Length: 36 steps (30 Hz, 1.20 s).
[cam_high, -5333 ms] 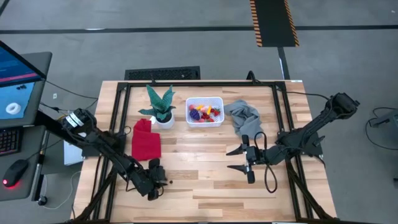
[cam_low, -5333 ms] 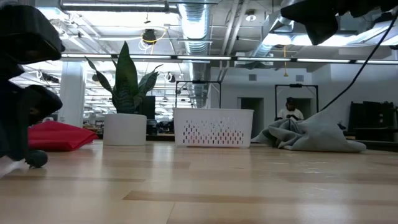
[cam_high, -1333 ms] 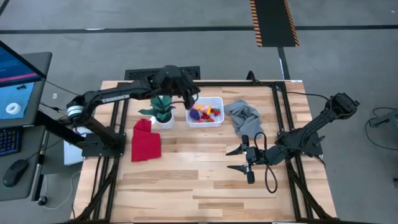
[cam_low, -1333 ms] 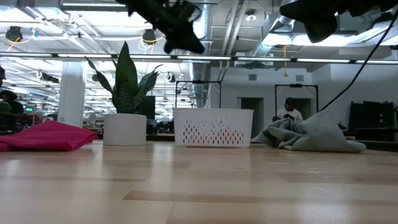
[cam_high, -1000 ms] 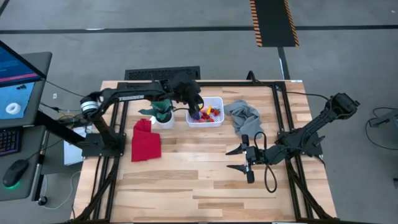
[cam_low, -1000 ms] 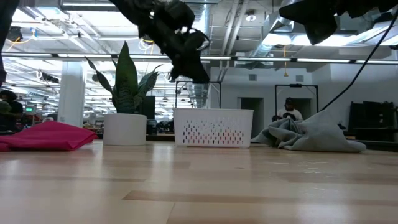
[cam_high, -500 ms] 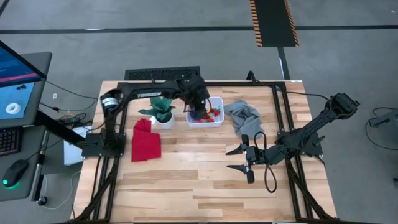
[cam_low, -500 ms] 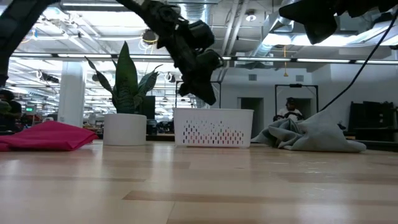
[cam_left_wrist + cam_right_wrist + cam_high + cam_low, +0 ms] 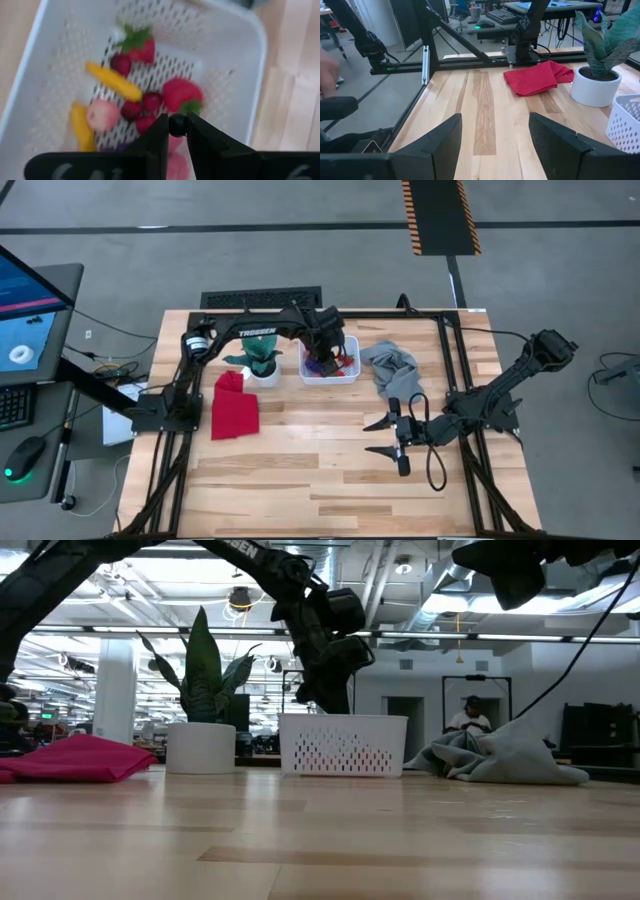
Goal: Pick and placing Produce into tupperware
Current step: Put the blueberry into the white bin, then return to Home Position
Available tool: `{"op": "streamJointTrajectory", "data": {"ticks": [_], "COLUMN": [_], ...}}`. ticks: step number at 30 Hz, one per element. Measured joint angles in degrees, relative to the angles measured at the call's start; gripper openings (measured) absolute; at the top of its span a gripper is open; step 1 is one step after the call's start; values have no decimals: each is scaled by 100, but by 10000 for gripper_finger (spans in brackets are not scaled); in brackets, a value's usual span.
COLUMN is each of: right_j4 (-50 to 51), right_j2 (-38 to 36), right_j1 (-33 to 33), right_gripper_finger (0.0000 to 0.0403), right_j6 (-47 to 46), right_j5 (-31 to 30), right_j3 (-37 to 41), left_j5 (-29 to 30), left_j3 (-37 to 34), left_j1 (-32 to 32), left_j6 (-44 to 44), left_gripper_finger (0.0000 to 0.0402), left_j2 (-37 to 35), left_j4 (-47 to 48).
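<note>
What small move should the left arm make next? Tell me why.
Probably open the left tool and drop the dark ball. The tool pinches it directly over the bin, above the produce already inside, so a release should land it there.

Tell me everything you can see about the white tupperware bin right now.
The tupperware is a small white plastic bin, rectangular with rounded corners, its walls and floor perforated like mesh. It sits upright on the wooden table, between the potted plant and the grey cloth. Inside lies produce: strawberries, dark cherries, yellow pieces, a pink ball. The left gripper hangs over its opening, jaws shut on a small dark ball.
</note>
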<state>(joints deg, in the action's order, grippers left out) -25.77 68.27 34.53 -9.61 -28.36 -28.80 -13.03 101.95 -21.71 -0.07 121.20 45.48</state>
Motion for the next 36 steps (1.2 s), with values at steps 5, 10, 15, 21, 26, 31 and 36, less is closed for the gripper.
{"op": "streamJointTrajectory", "data": {"ticks": [5,10,15,21,26,31,36], "right_j4": [-1,-1,-1,-2,-32,-29,11], "right_j2": [2,2,2,2,2,-89,-494], "right_j1": [36,33,37,35,-8,-321,-453], "right_gripper_finger": [255,255,255,255,255,255,255], "right_j6": [-2,-4,-4,65,65,-366,-53], "right_j5": [-2,-2,-2,-2,-24,-39,-22], "right_j3": [0,0,0,0,0,0,-2], "left_j5": [37,34,198,353,228,-950,-2358], "left_j3": [0,0,0,221,737,1148,1119], "left_j1": [-20,-7,-7,3,44,134,164], "left_j6": [3,-74,-64,537,736,829,1073], "left_gripper_finger": [58,118,203,278,292,293,293], "left_j2": [-2,-2,-4,-6,-70,-418,-1296], "left_j4": [89,-5,-33,212,469,482,-9]}}
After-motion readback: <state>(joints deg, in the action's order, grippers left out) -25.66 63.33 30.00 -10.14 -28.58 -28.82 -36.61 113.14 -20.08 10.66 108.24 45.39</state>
